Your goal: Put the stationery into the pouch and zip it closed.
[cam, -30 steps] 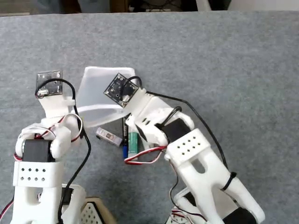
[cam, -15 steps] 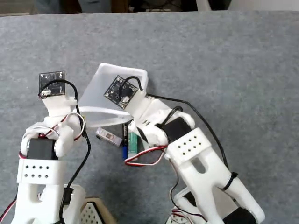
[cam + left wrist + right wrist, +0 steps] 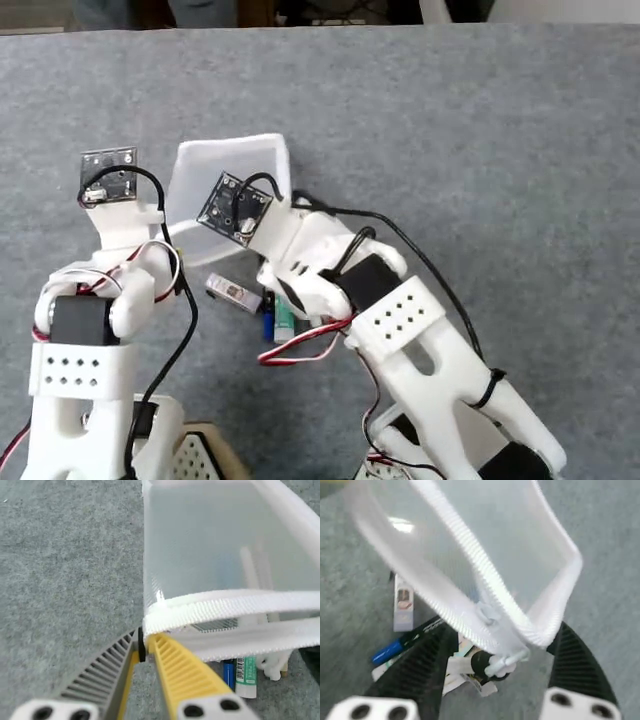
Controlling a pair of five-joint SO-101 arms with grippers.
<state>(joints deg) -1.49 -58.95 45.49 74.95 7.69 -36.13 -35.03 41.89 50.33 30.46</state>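
Observation:
A translucent white pouch (image 3: 228,170) hangs tilted above the table with its zipper mouth gaping. My left gripper (image 3: 143,641) is shut on the pouch's corner beside the zipper tape (image 3: 235,608). My right gripper (image 3: 504,630) is open, its black fingers (image 3: 422,662) wide apart on either side of the pouch's other end, close to the white zipper pull (image 3: 504,661). Under the pouch on the table lie a small boxed eraser (image 3: 233,292), a blue pen (image 3: 268,323) and a green glue stick (image 3: 286,316). The right arm covers part of them.
Grey carpet-like cloth (image 3: 500,140) covers the whole table, with wide room to the right and at the back. Both arm bases (image 3: 75,390) stand at the near edge.
The pouch swung right and up, then came back left. My right wrist has moved left, nearer the left arm. My left gripper kept its hold on the corner.

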